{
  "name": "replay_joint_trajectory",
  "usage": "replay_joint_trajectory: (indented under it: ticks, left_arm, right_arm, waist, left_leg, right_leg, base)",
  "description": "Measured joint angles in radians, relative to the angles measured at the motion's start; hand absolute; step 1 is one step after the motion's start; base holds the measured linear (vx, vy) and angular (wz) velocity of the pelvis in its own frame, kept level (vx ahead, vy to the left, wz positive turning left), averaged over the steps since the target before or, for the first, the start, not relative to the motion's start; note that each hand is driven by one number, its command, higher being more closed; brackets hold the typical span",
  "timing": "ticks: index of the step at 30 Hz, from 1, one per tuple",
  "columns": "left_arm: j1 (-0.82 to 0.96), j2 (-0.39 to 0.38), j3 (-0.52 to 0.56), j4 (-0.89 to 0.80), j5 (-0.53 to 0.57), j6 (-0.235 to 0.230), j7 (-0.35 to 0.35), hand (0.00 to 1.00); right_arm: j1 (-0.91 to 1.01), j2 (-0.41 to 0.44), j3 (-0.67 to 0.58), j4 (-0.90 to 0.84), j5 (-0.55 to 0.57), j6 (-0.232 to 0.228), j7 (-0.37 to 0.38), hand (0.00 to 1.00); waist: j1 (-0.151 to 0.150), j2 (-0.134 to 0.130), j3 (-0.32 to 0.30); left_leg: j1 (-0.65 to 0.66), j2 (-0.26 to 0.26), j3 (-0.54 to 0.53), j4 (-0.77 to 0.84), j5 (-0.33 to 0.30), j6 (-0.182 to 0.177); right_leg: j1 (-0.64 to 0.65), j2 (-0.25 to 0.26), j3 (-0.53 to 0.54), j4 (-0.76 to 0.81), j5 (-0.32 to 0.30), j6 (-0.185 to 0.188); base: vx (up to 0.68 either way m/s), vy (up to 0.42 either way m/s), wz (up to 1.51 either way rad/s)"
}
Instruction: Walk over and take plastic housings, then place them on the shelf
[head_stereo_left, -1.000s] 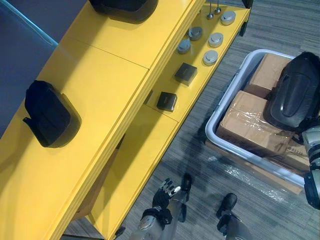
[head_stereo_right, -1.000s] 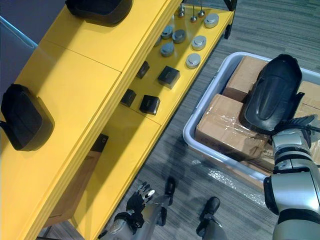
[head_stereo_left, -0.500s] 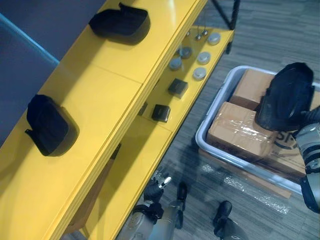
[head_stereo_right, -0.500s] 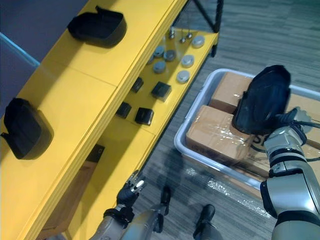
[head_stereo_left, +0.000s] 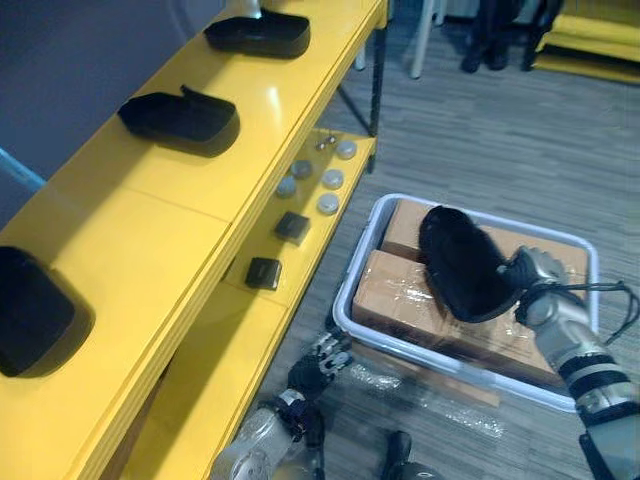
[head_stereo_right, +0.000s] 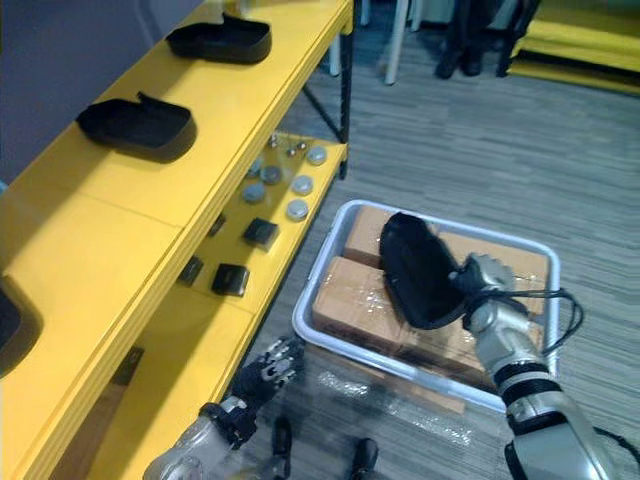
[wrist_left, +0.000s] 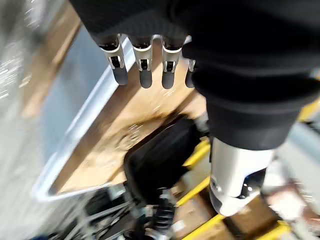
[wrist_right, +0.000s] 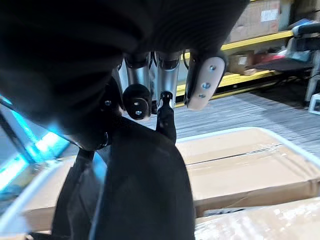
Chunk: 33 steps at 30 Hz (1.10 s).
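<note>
Right robot hand (head_stereo_left: 533, 288) grips black plastic housing (head_stereo_left: 460, 262), held over grey bin (head_stereo_left: 346, 300).
Housing tilted on edge above the cardboard boxes (head_stereo_left: 395, 292) (fingers curled on its rim, right wrist view). Left robot hand (head_stereo_left: 318, 360) hangs low beside the yellow shelf (head_stereo_left: 160, 225), fingers relaxed, empty. Three more housings (head_stereo_left: 180, 118) lie on the shelf top.
</note>
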Motion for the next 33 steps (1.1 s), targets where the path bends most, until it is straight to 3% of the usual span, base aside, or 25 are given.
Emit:
replay_joint_trajectory:
  ticks: [2, 5, 8, 15, 20, 23, 26, 27, 30, 33]
  left_arm:
    - [-0.094, -0.038, 0.002, 0.171, -0.103, 0.007, 0.030, 0.00]
    - [-0.163, -0.073, 0.040, 0.290, -0.137, -0.009, 0.067, 0.00]
    - [-0.205, -0.093, 0.067, 0.328, -0.156, -0.029, 0.093, 0.00]
    - [-0.264, -0.137, 0.080, 0.345, -0.156, -0.118, 0.111, 0.00]
    - [-0.270, -0.143, 0.098, 0.314, -0.177, -0.202, 0.054, 0.00]
    - [-0.269, -0.141, 0.099, 0.286, -0.197, -0.244, 0.026, 0.00]
    - [-0.265, -0.140, 0.098, 0.251, -0.201, -0.257, 0.027, 0.00]
    - [-0.260, -0.136, 0.098, 0.242, -0.203, -0.260, 0.027, 1.00]
    - [-0.248, -0.135, 0.080, 0.225, -0.204, -0.286, 0.052, 1.00]
    - [-0.225, -0.138, 0.071, 0.218, -0.197, -0.379, 0.127, 1.00]
  right_arm:
    - [0.021, 0.036, 0.000, -0.071, -0.022, -0.030, -0.007, 1.00]
    - [0.029, 0.080, 0.000, -0.186, -0.055, -0.063, -0.020, 1.00]
    - [0.055, 0.082, -0.001, -0.290, -0.076, -0.106, -0.036, 1.00]
    - [0.113, 0.135, -0.001, -0.383, -0.081, -0.205, -0.027, 1.00]
    - [0.175, 0.161, 0.012, -0.460, -0.076, -0.283, 0.017, 1.00]
    - [0.180, 0.187, 0.021, -0.461, -0.061, -0.304, 0.018, 1.00]
    - [0.191, 0.198, 0.031, -0.489, -0.015, -0.326, 0.016, 1.00]
    - [0.196, 0.200, 0.033, -0.501, -0.010, -0.329, 0.014, 1.00]
    - [0.212, 0.208, 0.038, -0.501, 0.029, -0.332, 0.004, 1.00]
    - [0.219, 0.226, 0.075, -0.503, 0.062, -0.332, 0.003, 1.00]
  waist:
    - [-0.013, -0.020, -0.019]
    - [-0.046, -0.043, -0.038]
    - [-0.052, -0.051, -0.061]
    - [-0.063, -0.060, -0.114]
    - [-0.065, -0.060, -0.147]
    - [-0.069, -0.060, -0.160]
    - [-0.066, -0.060, -0.177]
    - [-0.060, -0.060, -0.183]
    - [-0.056, -0.060, -0.195]
    - [-0.058, -0.060, -0.206]
  left_leg:
    - [0.021, 0.005, 0.026, -0.013, 0.000, -0.001]
    - [0.051, 0.010, 0.053, -0.020, -0.006, -0.008]
    - [0.057, 0.014, 0.075, -0.027, -0.007, -0.010]
    - [0.096, 0.021, 0.109, -0.040, -0.012, -0.016]
    - [0.098, 0.026, 0.126, -0.047, -0.014, -0.018]
    - [0.113, 0.026, 0.125, -0.047, -0.014, -0.019]
    - [0.110, 0.028, 0.125, -0.047, -0.016, -0.021]
    - [0.110, 0.029, 0.126, -0.047, -0.016, -0.021]
    - [0.113, 0.030, 0.123, -0.047, -0.018, -0.023]
    - [0.114, 0.032, 0.125, -0.047, -0.020, -0.026]
  right_leg:
    - [0.008, 0.009, 0.023, -0.015, 0.007, 0.000]
    - [0.032, 0.020, 0.046, -0.040, 0.018, 0.001]
    - [0.034, 0.030, 0.064, -0.062, 0.030, 0.000]
    - [0.068, 0.047, 0.096, -0.107, 0.054, -0.001]
    - [0.074, 0.057, 0.107, -0.141, 0.076, -0.002]
    - [0.102, 0.060, 0.106, -0.169, 0.086, -0.001]
    - [0.104, 0.064, 0.106, -0.182, 0.092, -0.003]
    - [0.108, 0.067, 0.107, -0.194, 0.098, -0.004]
    - [0.127, 0.071, 0.106, -0.224, 0.111, -0.004]
    - [0.134, 0.076, 0.106, -0.241, 0.119, -0.007]
  base:
    - [0.03, 0.001, -0.31]
    - [0.03, -0.002, -0.24]
    - [0.01, 0.008, -0.26]
    - [0.00, 0.010, -0.15]
    - [-0.01, 0.009, -0.10]
    - [0.00, 0.000, 0.00]
    - [0.00, -0.001, -0.01]
    - [0.00, -0.004, -0.04]
    - [0.00, 0.000, 0.00]
    - [0.00, -0.002, -0.01]
